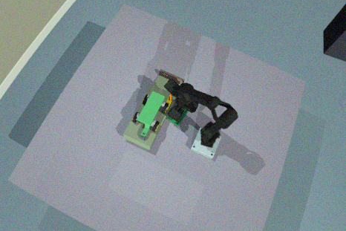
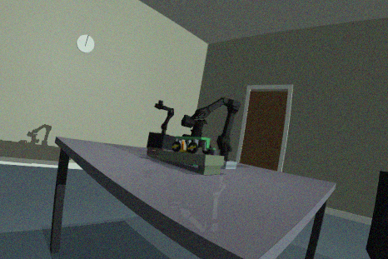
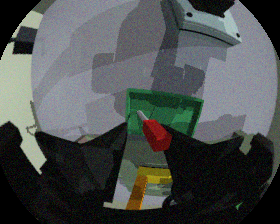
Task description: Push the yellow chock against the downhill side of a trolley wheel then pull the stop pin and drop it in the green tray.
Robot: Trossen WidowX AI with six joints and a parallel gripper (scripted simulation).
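The trolley (image 1: 152,108) (image 2: 204,139), with a green top, stands on the ramp (image 1: 138,139) (image 2: 213,165). The chock (image 1: 168,105) (image 3: 153,175), yellow with an orange handle, is at the downhill side of a tray-side wheel; exact contact is too small to tell. My gripper (image 1: 176,114) (image 3: 143,127) is partly open above the green tray (image 1: 178,122) (image 3: 196,117). The stop pin (image 3: 157,136) is out of the ramp and tilted between the parted fingers, its metal shaft toward the tray. It looks loose; whether its red head touches the right finger is unclear. The trolley hides the fingertips in the exterior view.
The arm's pale base plate (image 1: 203,148) (image 3: 206,27) stands beyond the tray. A brown end board (image 1: 171,76) stands at the ramp's low end. The ramp and trolley are close beside the tray and gripper.
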